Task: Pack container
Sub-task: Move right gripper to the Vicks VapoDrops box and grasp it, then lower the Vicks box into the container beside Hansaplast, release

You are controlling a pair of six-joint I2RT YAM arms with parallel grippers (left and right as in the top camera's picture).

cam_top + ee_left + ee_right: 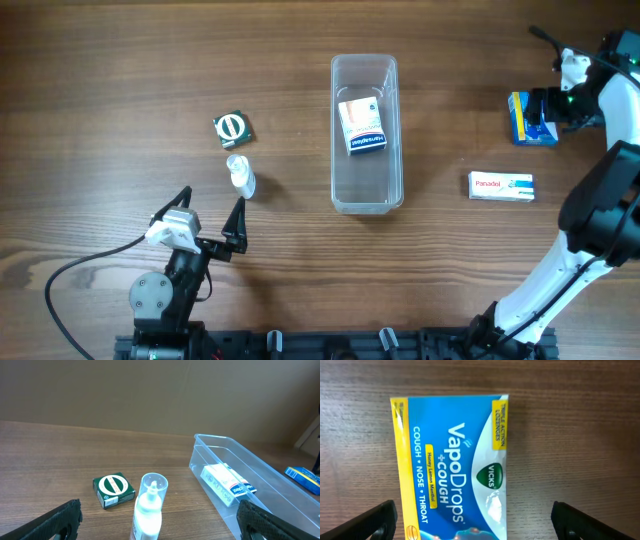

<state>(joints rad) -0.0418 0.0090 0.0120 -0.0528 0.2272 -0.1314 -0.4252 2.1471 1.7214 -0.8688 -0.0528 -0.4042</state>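
Observation:
The clear plastic container [366,190] stands upright at the table's middle with a white, orange and blue box [362,126] lying inside; both show in the left wrist view, the container [260,475] and the box [227,484]. A white bottle [240,175] lies left of the container, just ahead of my open left gripper [212,215]; in the left wrist view the bottle [148,505] sits between the spread fingers [159,522]. A green box [232,127] lies beyond it. My right gripper [548,112] hovers open over a blue VapoDrops box [452,465].
A white Panadol box [501,186] lies on the wooden table right of the container. The blue box [522,118] sits near the right edge. The green box also shows in the left wrist view [114,490]. A black cable [80,270] trails from the left arm.

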